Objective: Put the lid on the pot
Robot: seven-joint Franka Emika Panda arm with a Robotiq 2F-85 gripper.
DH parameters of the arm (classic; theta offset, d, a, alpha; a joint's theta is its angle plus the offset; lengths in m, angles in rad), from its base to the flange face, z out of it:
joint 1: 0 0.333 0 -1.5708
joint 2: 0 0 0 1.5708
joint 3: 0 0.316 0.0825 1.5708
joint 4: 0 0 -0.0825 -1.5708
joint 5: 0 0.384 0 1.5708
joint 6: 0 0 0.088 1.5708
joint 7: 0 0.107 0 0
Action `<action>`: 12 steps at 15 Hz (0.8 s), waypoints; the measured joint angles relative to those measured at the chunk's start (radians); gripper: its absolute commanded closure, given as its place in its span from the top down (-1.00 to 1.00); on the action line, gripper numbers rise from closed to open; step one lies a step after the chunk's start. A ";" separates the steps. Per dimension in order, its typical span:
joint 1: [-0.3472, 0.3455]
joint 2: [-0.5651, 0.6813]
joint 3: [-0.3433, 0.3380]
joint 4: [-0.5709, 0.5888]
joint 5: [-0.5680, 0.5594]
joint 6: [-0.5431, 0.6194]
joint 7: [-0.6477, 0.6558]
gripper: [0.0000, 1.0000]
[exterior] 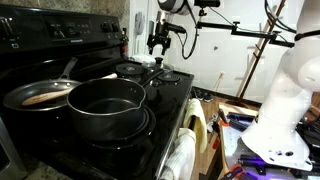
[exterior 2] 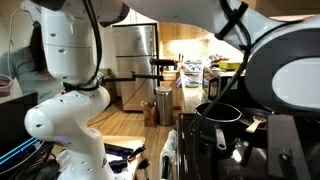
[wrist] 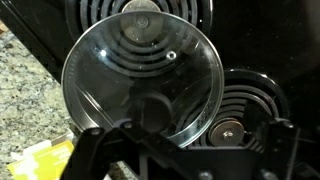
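Note:
The clear glass lid [wrist: 140, 75] with a steel rim and a dark knob [wrist: 150, 108] lies flat on a back coil burner. In the wrist view it is right below my gripper [wrist: 185, 150]. The gripper is open and empty, with its fingers apart at the bottom of that view and above the lid. In an exterior view the gripper [exterior: 158, 42] hovers over the back of the stove, above the lid [exterior: 150, 68]. The deep dark pot [exterior: 105, 105] stands uncovered on a front burner, well in front of the gripper. It also shows in the other exterior view [exterior 2: 222, 113].
A frying pan [exterior: 40, 95] with a long metal handle sits beside the pot. A second coil burner [wrist: 235, 120] lies next to the lid. A granite counter [wrist: 25, 100] with a yellow item [wrist: 40, 160] borders the stove. The stove's back panel [exterior: 50, 30] rises behind.

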 measured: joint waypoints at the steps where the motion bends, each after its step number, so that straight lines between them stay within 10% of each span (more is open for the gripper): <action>1: -0.006 0.019 0.000 0.019 0.000 -0.006 -0.002 1.00; 12: -0.037 0.108 -0.023 0.146 -0.035 -0.151 -0.002 1.00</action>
